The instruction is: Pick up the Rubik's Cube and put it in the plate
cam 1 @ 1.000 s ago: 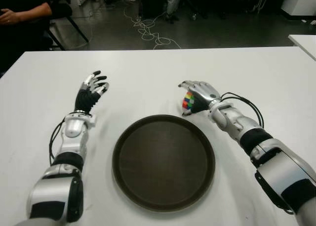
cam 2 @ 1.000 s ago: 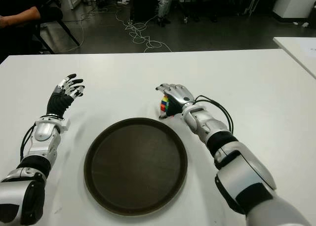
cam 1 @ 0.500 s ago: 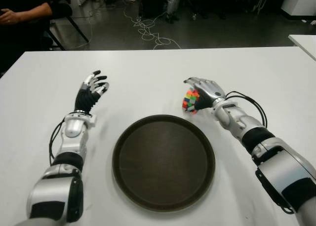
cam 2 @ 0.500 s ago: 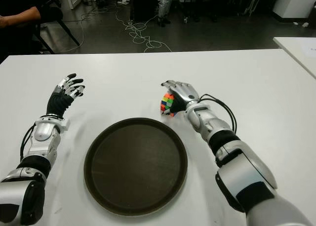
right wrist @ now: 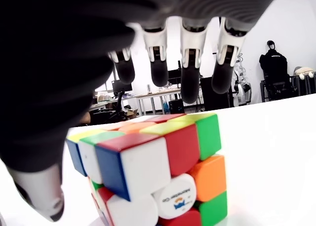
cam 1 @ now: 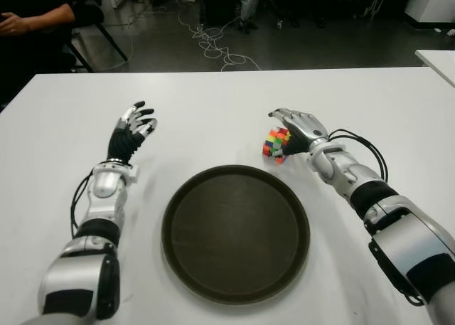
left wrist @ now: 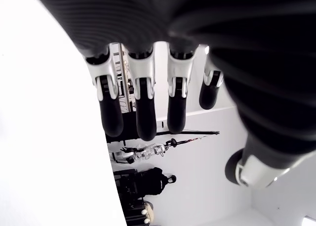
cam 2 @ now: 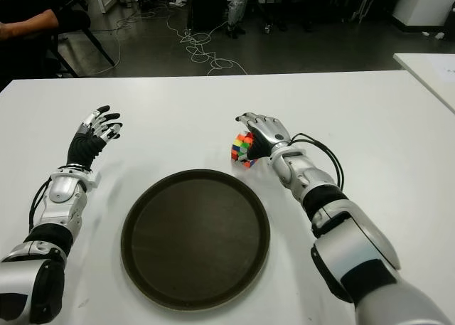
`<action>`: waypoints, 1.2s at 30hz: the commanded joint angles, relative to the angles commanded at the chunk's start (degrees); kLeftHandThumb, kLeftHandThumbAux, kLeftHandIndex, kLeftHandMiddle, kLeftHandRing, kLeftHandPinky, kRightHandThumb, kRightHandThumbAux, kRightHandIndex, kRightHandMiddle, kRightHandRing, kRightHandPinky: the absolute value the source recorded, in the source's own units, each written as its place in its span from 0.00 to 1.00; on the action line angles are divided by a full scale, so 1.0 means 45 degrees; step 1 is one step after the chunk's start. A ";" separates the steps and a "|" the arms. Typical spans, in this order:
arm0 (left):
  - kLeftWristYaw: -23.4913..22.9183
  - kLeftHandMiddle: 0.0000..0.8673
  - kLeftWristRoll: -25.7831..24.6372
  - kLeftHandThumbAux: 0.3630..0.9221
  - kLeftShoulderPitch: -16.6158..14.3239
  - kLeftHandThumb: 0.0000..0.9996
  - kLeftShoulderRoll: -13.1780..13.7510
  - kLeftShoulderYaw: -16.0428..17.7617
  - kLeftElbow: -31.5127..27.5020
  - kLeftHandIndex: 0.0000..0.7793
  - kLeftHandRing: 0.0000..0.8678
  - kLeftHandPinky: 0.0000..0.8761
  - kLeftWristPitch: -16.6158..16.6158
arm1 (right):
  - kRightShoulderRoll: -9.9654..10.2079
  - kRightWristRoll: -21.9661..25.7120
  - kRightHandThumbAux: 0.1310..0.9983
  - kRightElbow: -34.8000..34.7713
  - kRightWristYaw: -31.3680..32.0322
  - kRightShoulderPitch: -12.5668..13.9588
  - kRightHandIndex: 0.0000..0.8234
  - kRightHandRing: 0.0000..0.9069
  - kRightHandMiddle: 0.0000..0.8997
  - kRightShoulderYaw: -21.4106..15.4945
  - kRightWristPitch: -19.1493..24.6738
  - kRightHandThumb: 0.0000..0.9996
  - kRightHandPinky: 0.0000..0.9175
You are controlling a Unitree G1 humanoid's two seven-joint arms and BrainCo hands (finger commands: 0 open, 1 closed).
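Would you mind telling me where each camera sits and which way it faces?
Left eye view: head, looking down at the white table; both arms, left hand, plate.
Right eye view: the same scene, slightly offset.
Left wrist view: behind the left hand's spread, empty fingers.
Right wrist view: under the right hand, open over the Rubik's Cube.
Both eye views share the cube.

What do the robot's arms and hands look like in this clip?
Both arms have silver shells with black joint bands. The left robot hand and right robot hand have silver knuckles, black fingertips and ribbed black palms. Black cables loop beside each forearm.
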 joint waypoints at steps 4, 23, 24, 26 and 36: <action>-0.0059 0.26 -0.0027 0.42 -0.0011 0.02 0.0019 0.0017 0.0021 0.17 0.27 0.30 0.0009 | 0.0056 -0.0016 0.68 0.0102 -0.0020 0.0002 0.18 0.21 0.17 0.0018 -0.0030 0.00 0.23; -0.0019 0.26 -0.0013 0.45 -0.0028 0.01 0.0024 -0.0011 0.0002 0.17 0.27 0.30 0.0091 | 0.0409 -0.0278 0.72 0.0295 0.1201 -0.0010 0.18 0.19 0.17 0.0565 -0.0216 0.00 0.20; 0.0000 0.26 0.0001 0.45 -0.0026 0.01 0.0027 -0.0019 0.0004 0.17 0.27 0.29 0.0086 | 0.0423 -0.0296 0.73 0.0304 0.1276 -0.0013 0.19 0.19 0.17 0.0618 -0.0207 0.00 0.19; 0.0033 0.26 0.0025 0.45 -0.0022 0.01 0.0032 -0.0032 0.0010 0.18 0.27 0.29 0.0081 | 0.0418 -0.0347 0.73 0.0321 0.1467 -0.0037 0.19 0.19 0.17 0.0753 -0.0187 0.00 0.19; 0.0147 0.26 0.0032 0.46 -0.0014 0.00 0.0024 -0.0006 -0.0006 0.18 0.27 0.31 0.0080 | 0.0523 -0.0418 0.72 0.0356 0.1990 -0.0113 0.17 0.17 0.15 0.1125 0.0184 0.00 0.17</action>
